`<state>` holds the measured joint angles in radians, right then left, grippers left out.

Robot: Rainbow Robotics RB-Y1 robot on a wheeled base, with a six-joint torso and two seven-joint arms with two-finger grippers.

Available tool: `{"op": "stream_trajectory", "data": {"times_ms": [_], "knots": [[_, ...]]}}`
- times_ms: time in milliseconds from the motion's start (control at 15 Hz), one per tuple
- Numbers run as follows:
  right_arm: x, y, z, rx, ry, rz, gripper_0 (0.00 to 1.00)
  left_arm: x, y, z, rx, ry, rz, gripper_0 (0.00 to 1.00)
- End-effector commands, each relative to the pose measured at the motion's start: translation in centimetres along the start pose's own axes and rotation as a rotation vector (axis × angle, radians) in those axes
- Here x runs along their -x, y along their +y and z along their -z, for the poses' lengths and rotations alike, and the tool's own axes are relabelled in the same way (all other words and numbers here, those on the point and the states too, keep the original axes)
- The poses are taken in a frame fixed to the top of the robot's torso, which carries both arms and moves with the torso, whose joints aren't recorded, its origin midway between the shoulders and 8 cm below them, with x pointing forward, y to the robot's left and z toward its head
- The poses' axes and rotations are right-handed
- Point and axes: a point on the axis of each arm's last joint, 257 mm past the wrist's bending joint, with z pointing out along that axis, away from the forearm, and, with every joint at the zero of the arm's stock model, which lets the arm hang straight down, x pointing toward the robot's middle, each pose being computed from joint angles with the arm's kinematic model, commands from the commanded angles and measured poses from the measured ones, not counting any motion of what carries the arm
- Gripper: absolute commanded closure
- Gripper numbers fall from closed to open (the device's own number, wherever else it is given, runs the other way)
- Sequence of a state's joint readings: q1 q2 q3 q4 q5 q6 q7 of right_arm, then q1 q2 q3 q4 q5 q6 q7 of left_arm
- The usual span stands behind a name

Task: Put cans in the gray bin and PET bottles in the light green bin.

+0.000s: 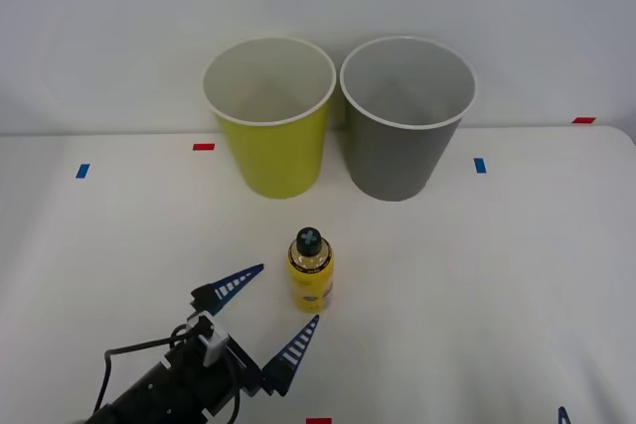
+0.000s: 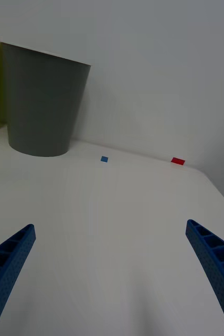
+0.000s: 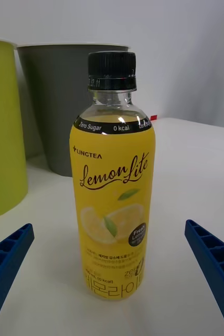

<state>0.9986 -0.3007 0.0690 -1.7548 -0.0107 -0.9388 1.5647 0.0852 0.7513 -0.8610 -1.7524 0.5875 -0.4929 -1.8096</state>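
A small PET bottle with a yellow label and black cap stands upright on the white table, in front of the two bins. The light green bin stands at the back left, with the gray bin beside it on the right. My left gripper is open just short of the bottle, one finger on each side of its near face. In the left wrist view the bottle stands between the open fingers. My right gripper is open over bare table, low at the front right. Cans are out of view.
Small red tape marks and blue tape marks lie on the table near the bins. A white wall rises right behind the bins. The table's right edge runs close past the red mark.
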Motion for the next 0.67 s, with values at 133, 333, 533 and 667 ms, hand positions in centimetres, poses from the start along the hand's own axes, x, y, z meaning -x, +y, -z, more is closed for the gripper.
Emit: {"op": "stream_trajectory", "data": {"times_ms": [133, 333, 533, 667], "knots": [[0.0, 0.0, 0.0, 0.000, 0.000, 0.000, 0.00, 0.7, -0.1, -3.0, 0.014, -0.035, 0.034, 0.00], [0.0, 0.0, 0.0, 0.000, 0.000, 0.000, 0.00, 1.3, 0.1, -5.0, 0.030, -0.062, 0.068, 0.00], [0.0, 0.0, 0.0, 0.000, 0.000, 0.000, 0.00, 2.2, -0.1, -6.2, 0.036, -0.085, 0.104, 0.00], [0.0, 0.0, 0.0, 0.000, 0.000, 0.000, 0.00, 2.4, -0.2, -6.7, 0.033, -0.085, 0.111, 0.00]]}}
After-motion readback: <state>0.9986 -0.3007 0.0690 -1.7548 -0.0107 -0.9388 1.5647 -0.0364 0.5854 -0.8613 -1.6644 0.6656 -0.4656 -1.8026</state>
